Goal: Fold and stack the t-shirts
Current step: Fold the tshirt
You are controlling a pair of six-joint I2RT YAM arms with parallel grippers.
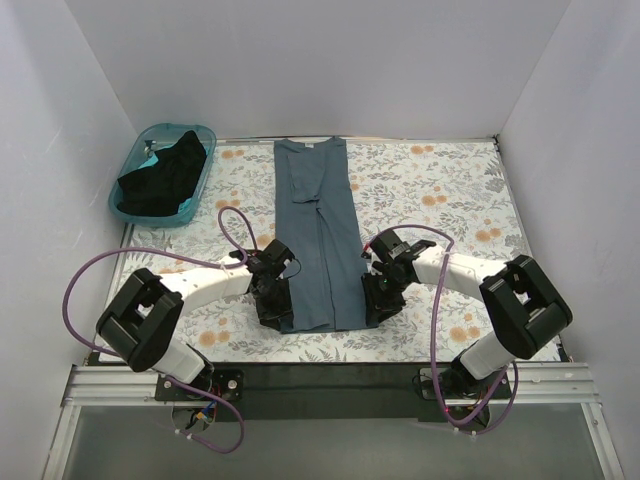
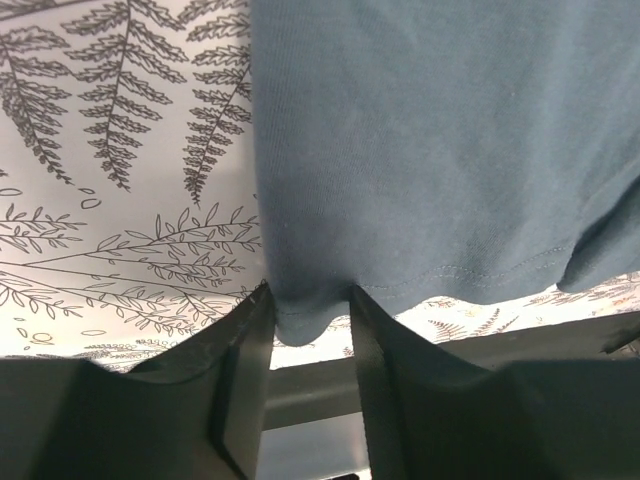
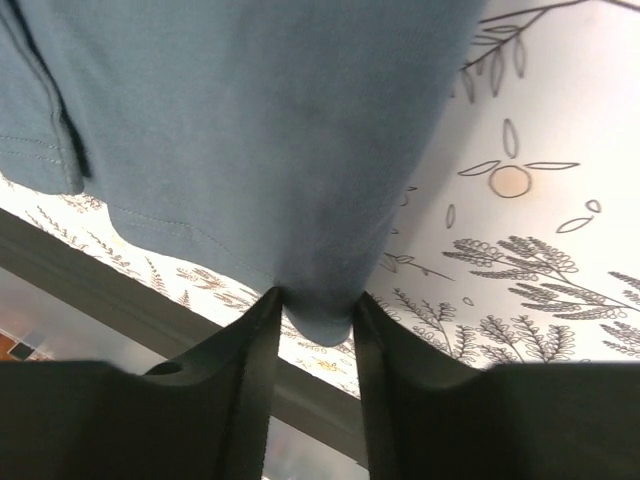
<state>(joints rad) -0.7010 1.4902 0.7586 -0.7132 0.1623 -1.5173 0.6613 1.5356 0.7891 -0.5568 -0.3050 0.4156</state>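
Observation:
The blue-grey t-shirt (image 1: 318, 235) lies folded into a long narrow strip down the middle of the floral table, neck at the far end. My left gripper (image 1: 274, 309) is at its near left hem corner (image 2: 305, 318). Both fingertips (image 2: 258, 300) press that corner, which bulges between them. My right gripper (image 1: 379, 302) holds the near right corner (image 3: 322, 318) the same way, between its fingertips (image 3: 366, 305). A black t-shirt (image 1: 163, 180) lies crumpled in the teal basket (image 1: 127, 166) at the far left.
The table's dark front rail (image 1: 320, 376) runs just on the near side of both grippers. White walls close the table in on three sides. The floral cloth (image 1: 440, 190) shows on both sides of the folded shirt.

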